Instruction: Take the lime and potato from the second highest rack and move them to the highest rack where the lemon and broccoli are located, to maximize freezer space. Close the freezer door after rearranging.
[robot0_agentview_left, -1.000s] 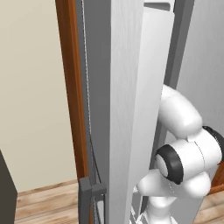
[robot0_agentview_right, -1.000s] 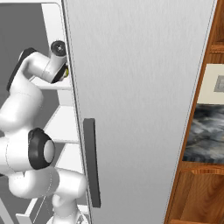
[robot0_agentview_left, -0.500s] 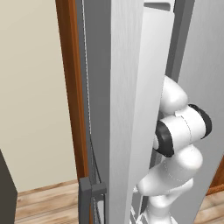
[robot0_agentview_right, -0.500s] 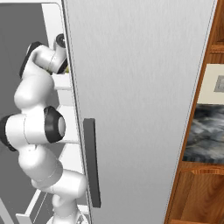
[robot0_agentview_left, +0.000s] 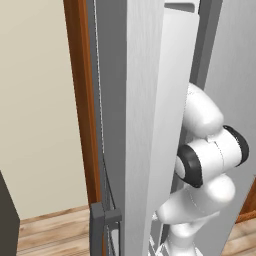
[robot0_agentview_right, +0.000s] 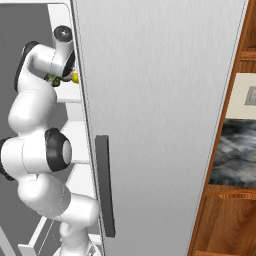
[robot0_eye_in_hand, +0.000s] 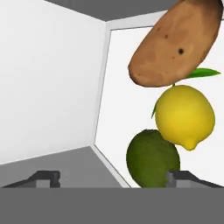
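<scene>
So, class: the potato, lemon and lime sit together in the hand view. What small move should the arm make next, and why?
Probably draw the hand straight back out of the freezer. Its fingers stand apart holding nothing, the potato, lemon and lime lie close together just ahead, and the freezer door stands open, waiting to be shut.

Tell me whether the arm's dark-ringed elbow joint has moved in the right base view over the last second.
Yes. The elbow joint has risen against the plain door's dark handle, from beside its upper half to level with its top.
</scene>
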